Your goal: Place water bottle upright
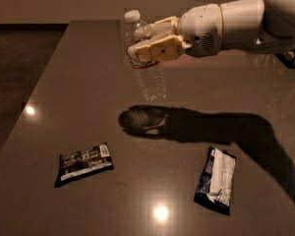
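Note:
The water bottle (148, 77) is clear and ribbed, with a white cap at the top. It hangs nearly upright in the air above the grey table (78, 73), cap tilted slightly to the left. My gripper (152, 45) comes in from the right on the white arm (226, 23) and is shut on the bottle's upper part, just below the neck. The tan fingers (160, 50) cover the label area. The bottle's base is well above the table, over its own dark shadow.
A flat dark snack packet (83, 163) lies at the front left of the table. A second dark and white packet (216, 181) lies at the front right. A dark object (292, 58) stands at the far right edge. The table's left edge drops to dark floor.

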`<state>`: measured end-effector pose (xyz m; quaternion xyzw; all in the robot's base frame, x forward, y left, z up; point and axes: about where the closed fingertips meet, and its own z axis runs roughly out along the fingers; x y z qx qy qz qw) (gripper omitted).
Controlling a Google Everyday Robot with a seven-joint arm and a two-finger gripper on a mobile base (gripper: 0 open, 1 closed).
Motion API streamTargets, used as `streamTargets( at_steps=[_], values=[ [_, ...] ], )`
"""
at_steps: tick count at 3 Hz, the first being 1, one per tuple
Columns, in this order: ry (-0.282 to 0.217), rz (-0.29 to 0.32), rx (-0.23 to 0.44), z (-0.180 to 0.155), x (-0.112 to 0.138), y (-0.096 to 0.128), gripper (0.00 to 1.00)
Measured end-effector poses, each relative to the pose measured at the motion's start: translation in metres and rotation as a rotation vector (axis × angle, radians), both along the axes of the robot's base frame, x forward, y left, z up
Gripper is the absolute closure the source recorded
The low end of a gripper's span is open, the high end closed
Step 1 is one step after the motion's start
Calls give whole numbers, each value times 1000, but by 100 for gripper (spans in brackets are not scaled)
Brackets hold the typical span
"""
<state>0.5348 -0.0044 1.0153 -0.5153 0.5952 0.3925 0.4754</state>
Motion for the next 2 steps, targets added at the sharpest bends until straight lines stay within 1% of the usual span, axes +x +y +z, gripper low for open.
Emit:
streamTargets(
  at_steps=[1,2],
  values=[
    [-46,-10,61,-2,-1,-13,100],
    [-64,-16,116,-12,-1,-23,100]
  ],
)
